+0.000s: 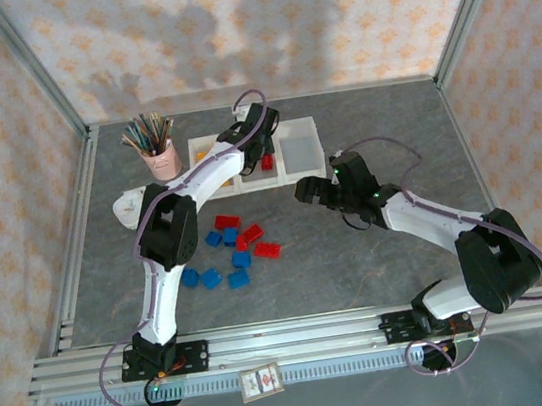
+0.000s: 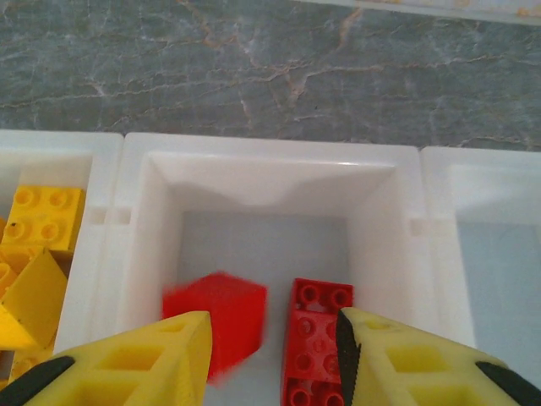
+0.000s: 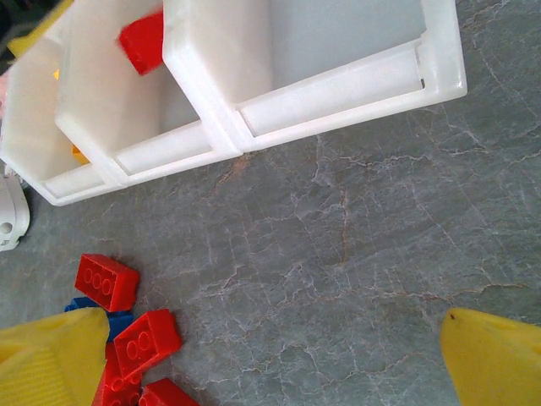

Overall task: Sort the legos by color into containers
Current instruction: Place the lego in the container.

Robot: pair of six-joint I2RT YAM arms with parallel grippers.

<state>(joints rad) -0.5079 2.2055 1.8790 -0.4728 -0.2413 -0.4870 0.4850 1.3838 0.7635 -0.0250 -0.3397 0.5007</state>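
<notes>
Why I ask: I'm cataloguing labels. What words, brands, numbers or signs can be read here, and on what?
No text is readable.
Small card, top view: printed, with a red mark, too small to read.
Studs of the red lego: no lettering legible.

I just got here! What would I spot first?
The left yellow-fingered gripper hangs open over the middle white plastic bin, with a blurred red plastic brick inside. Red and blue plastic bricks lie scattered on the grey marbled table.
</notes>
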